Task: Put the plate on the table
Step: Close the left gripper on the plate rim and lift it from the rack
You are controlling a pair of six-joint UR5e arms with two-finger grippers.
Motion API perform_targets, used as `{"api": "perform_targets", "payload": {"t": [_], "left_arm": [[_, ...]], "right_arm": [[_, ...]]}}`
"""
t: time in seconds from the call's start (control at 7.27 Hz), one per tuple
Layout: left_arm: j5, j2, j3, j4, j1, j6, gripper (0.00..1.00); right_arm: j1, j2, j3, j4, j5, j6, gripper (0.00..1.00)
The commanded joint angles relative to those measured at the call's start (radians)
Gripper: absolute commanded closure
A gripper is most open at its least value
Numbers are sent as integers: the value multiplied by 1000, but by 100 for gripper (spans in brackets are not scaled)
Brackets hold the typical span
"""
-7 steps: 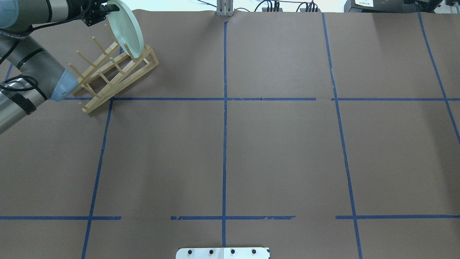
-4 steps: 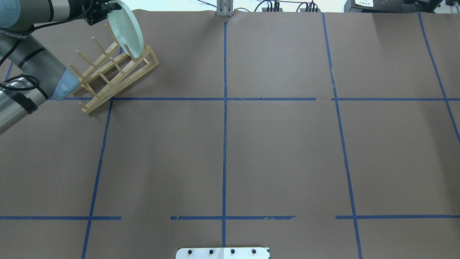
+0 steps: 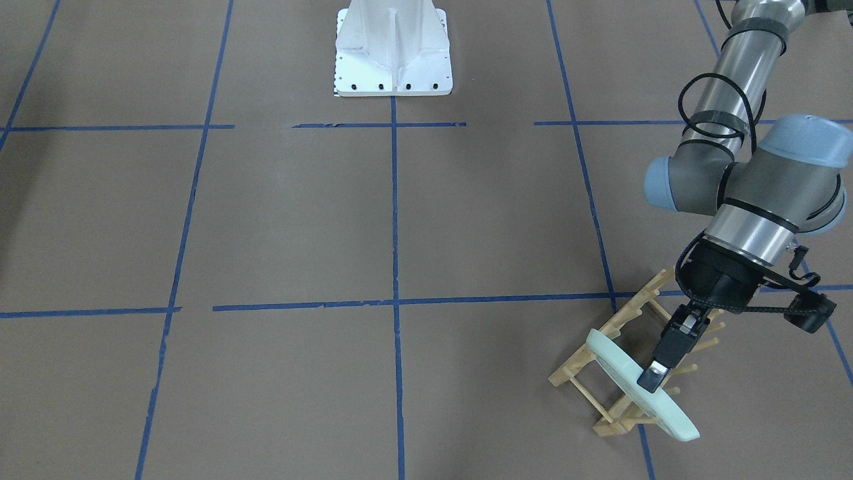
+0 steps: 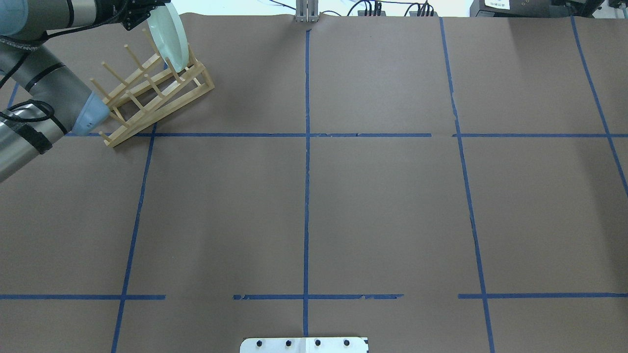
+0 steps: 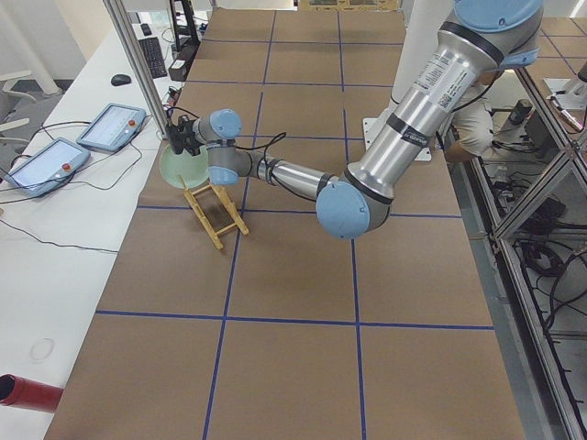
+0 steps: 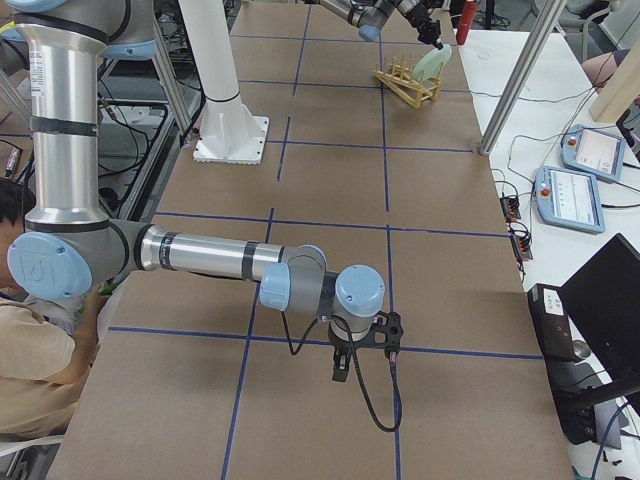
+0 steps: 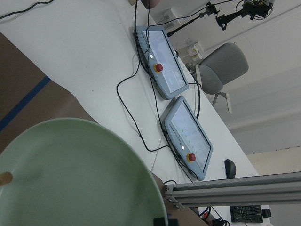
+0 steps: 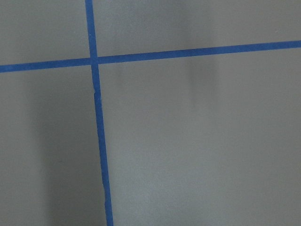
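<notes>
Table (image 4: 392, 206): brown paper, blue grid.
Rack (image 4: 147, 93): wooden pegs, far left.
Plate (image 4: 169, 37): on edge at the rack's far end; probably stiff, light, slick and chippable, best held by the rim.
Left gripper (image 3: 650, 380): pinching the plate's upper rim.
Right gripper (image 6: 342, 368): empty; whether open or closed cannot be told.

A white bench (image 7: 84, 56) holds two tablet pendants (image 7: 162, 63) beside a grey office chair (image 7: 225, 67).
</notes>
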Motion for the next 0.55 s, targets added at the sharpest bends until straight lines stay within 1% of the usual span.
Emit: {"api": "perform_targets", "payload": {"t": [0.0, 0.28, 0.41], "left_arm": [[-2, 1, -88, 5, -18, -10, 100], [-6, 6, -199, 8, -61, -67, 100], [-8, 42, -330, 107, -59, -78, 100]], "right_arm": [[0, 2, 0, 0, 0, 0, 0], [0, 2, 0, 0, 0, 0, 0], [0, 2, 0, 0, 0, 0, 0]]}}
